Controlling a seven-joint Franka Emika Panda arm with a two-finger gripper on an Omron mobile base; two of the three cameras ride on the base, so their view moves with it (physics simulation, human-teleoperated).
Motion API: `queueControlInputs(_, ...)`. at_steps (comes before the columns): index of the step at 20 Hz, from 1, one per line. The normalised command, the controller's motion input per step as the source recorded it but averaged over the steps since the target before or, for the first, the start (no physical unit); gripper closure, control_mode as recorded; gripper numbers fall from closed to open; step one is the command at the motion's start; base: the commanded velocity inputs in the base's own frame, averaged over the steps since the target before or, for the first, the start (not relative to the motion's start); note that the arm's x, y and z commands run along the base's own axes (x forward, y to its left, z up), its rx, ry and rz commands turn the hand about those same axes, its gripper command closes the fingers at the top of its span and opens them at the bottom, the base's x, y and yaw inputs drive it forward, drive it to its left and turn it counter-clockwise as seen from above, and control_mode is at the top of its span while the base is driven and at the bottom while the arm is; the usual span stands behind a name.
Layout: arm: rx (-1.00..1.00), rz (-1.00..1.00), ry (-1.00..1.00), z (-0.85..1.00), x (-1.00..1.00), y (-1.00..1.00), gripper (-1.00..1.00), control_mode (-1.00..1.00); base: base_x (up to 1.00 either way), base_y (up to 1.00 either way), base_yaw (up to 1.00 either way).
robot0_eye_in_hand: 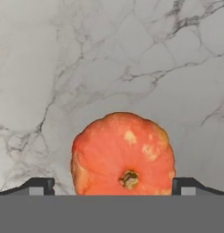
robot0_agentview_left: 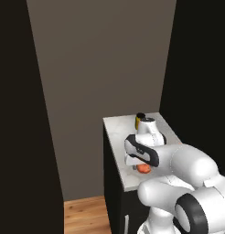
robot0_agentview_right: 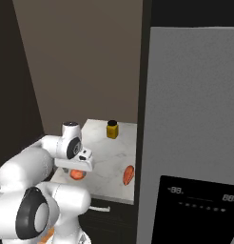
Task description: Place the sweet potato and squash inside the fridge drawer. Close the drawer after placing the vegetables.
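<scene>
Squash [robot0_eye_in_hand: 123, 154] sits on the marble counter [robot0_eye_in_hand: 63, 68], straight below my gripper [robot0_eye_in_hand: 112, 185], its round orange body between my two fingertips [robot0_eye_in_hand: 38, 185], stem facing me. My jaws stand wide apart and grasp nothing. Sweet potato [robot0_agentview_right: 129, 175] lies further along the counter near the fridge [robot0_agentview_right: 195, 133], and a yellow jar [robot0_agentview_right: 112, 129] stands toward the back wall.

Matt, mottled orange squash [robot0_eye_in_hand: 123, 154] on polished white-grey marble counter [robot0_eye_in_hand: 63, 68]
</scene>
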Motion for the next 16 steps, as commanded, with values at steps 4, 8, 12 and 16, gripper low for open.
queueControlInputs(4, 0.00, 0.00, 0.00, -0.33, 0.00, 0.00, -1.00, -1.00, 0.00, 0.00, 0.00)
queueControlInputs(8, 0.00, 0.00, 0.00, -0.37, 0.00, -0.05, -1.00, -1.00, 0.00, 0.00, 0.00)
queueControlInputs(12, 0.00, 0.00, 0.00, -0.40, 0.00, -0.04, -1.00, -1.00, 0.00, 0.00, 0.00)
queueControlInputs(16, 0.00, 0.00, 0.00, -0.38, 0.00, -0.06, -1.00, -1.00, 0.00, 0.00, 0.00)
